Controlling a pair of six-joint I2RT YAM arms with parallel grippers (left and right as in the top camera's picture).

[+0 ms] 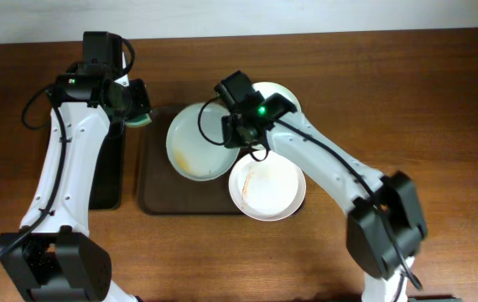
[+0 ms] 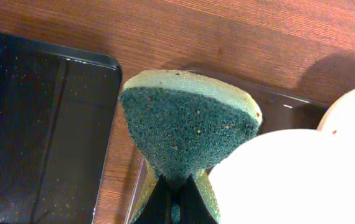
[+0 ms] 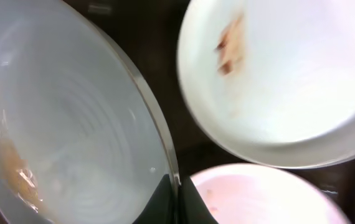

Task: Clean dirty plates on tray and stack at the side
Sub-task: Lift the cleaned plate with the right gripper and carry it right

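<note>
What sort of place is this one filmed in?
Probably a lab tabletop staged for dishwashing practice, not a kitchen: a wooden table, a brown tray holding smeared plates, and a sponge pinched in the left gripper.

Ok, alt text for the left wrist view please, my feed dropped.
The left pincer squeezes a green scouring sponge, its rough face filling the middle. A glossy black tray lies at left on the wooden table; white plates, the nearer one held above the brown tray, show at lower right.
</note>
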